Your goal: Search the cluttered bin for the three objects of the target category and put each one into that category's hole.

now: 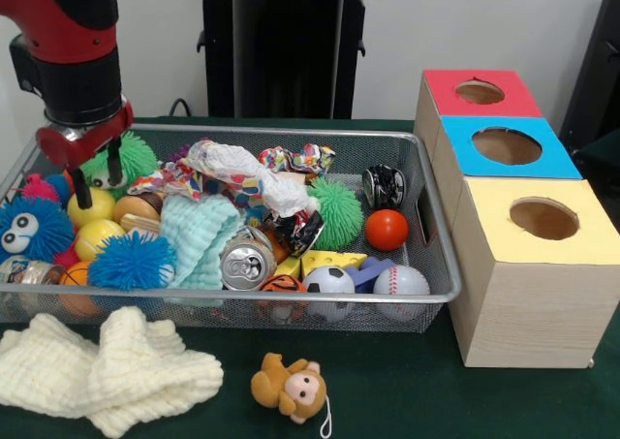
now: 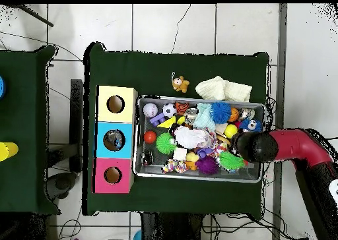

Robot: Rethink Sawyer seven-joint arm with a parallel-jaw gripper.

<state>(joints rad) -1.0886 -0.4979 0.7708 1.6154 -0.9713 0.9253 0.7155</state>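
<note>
At the near edge of the dark green tabletop (image 1: 407, 400) a folded cream knitted cloth (image 1: 102, 366) and a small orange plush monkey (image 1: 291, 388) are seen, both lying outside the silver wire-mesh bin (image 1: 426, 216). Inside the bin, along its near side, a black-and-white toy football (image 1: 329, 280), a white baseball (image 1: 400, 280), a yellow wedge of toy cheese (image 1: 332, 261), a crushed silver drinks can (image 1: 246, 263) and a spiky blue rubber ball (image 1: 130, 261) are packed together, with a pale mint knitted cloth (image 1: 197, 237) draped just behind them. Further in, an orange smooth ball (image 1: 387, 229) is placed beside a spiky green ball (image 1: 336, 211), and crumpled printed paper (image 1: 242, 172) is heaped across the middle. To the right of the bin three pale wooden boxes are lined up, topped in turn by a yellow lid (image 1: 538, 221), a blue lid (image 1: 506, 146) and a red lid (image 1: 480, 93), each with a round hole. At the bin's far left the red pincer (image 1: 100, 179) is held wide, nothing being gripped, just above a second green spiky ball (image 1: 131, 158).
</note>
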